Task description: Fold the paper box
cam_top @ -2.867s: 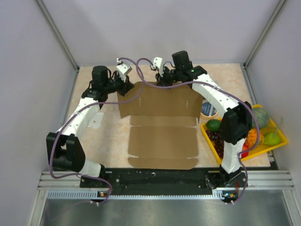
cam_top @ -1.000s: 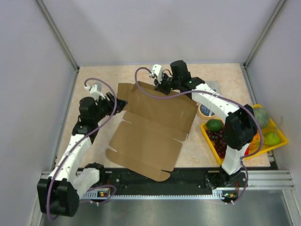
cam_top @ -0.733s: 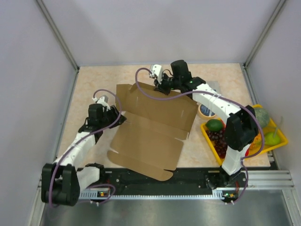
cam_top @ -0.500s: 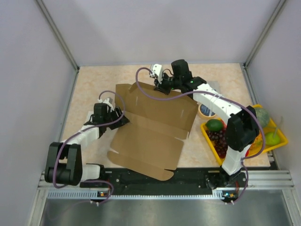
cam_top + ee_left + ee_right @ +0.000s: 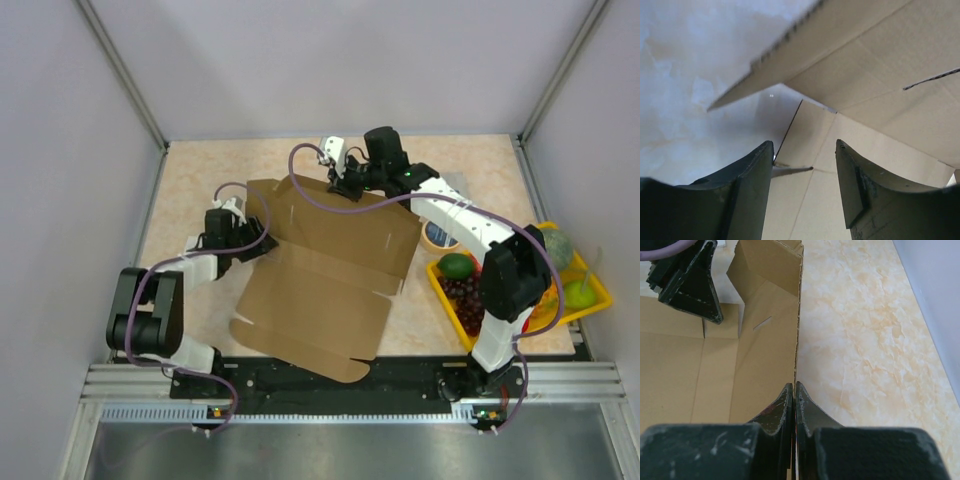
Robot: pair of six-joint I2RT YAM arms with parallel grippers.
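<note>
Right wrist view: the right gripper [image 5: 794, 386] is pinched tight on the paper box [image 5: 765, 345] at its far panel's edge, holding that wall raised, probably for folding. The left gripper [image 5: 805, 144], partly open and empty, faces the box's left flap, mid-table [image 5: 200, 170].

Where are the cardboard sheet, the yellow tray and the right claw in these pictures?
paper box [image 5: 320, 300]: top view, flat near panel.
yellow tray [image 5: 596, 301]: top view, near rim.
right gripper [image 5: 794, 386]: right wrist view, between its pinched fingertips.
</note>
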